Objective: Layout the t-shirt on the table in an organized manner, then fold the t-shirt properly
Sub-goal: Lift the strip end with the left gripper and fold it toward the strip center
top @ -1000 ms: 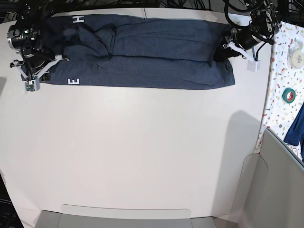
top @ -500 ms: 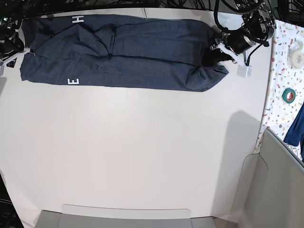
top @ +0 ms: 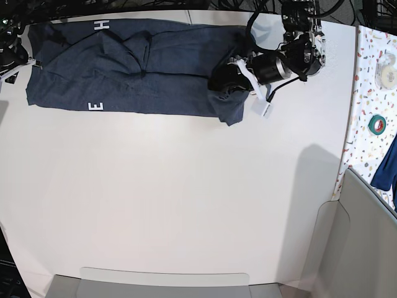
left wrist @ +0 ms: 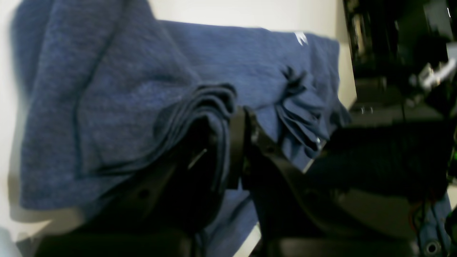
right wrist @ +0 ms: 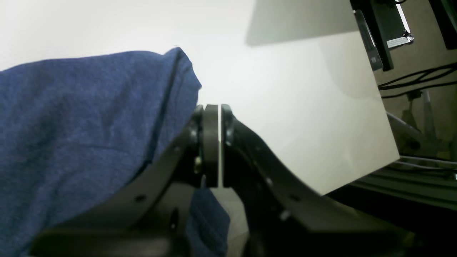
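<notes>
Two grippers: left gripper (top: pixel 226 79), frame top, pinches bunched t-shirt (top: pixel 136 68); right gripper (right wrist: pixel 212 142) closed. Hem may slip, skewing fold.

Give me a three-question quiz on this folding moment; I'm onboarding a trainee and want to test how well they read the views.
1. True or false: the left end effector is shut on bunched fabric of the t-shirt.
2. Multiple choice: in the base view, the white letters on the shirt sit near its (a) left end, (b) middle, (c) right end.
3. Fill in: the green tape roll lies on the ____ surface beside the table.

Key: 1 true; 2 a; 3 speckled. Note that the right end effector is also shut, at the shirt's other end, but whether it pinches cloth is hard to tell.
</notes>
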Robot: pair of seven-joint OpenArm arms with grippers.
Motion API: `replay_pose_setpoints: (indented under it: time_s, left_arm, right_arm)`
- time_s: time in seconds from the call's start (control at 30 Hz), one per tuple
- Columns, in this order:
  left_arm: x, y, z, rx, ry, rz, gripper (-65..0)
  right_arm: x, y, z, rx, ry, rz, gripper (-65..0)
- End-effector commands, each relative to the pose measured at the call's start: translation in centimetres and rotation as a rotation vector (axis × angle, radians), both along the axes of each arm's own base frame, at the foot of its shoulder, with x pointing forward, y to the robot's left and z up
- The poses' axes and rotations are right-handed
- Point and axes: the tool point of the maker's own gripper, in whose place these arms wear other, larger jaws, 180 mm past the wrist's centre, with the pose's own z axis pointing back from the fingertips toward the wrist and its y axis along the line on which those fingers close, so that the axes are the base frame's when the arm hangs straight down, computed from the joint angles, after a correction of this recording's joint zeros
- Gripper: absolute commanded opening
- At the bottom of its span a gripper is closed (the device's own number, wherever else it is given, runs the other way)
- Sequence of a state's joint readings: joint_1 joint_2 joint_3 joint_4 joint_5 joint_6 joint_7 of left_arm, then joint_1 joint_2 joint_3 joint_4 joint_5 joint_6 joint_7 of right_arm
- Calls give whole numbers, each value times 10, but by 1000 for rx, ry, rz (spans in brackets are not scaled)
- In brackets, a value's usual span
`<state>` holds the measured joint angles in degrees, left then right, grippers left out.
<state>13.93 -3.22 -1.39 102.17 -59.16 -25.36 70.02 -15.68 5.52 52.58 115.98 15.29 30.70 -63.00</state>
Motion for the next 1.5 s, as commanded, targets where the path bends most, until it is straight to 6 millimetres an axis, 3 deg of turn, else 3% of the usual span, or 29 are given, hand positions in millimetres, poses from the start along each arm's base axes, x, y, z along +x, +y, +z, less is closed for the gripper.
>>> replay_pose_setpoints:
  time_s: [0.0,0.2,0.43,1.13,1.47]
  left_arm:
    - [8,-10,16,-30,-60,-29,-650]
    - [8,-49,31,-53,-113,-162,-650]
    - [18,-59,41,-44,-163,-214,-650]
    - [-4,-115,63,-41,-261,-489,-650]
    - [-7,-123,66,-40,-279,-530,-650]
  right_arm:
    - [3,-4,10,-31,-21,15,-650]
    - [0,-5,4,-21,-7,10,-650]
    - [-6,-7,-15,27,24,-9,-650]
    - [-2,-4,-14,32,17,-1,-650]
    - [-2,-3,-15,35,16,0,-650]
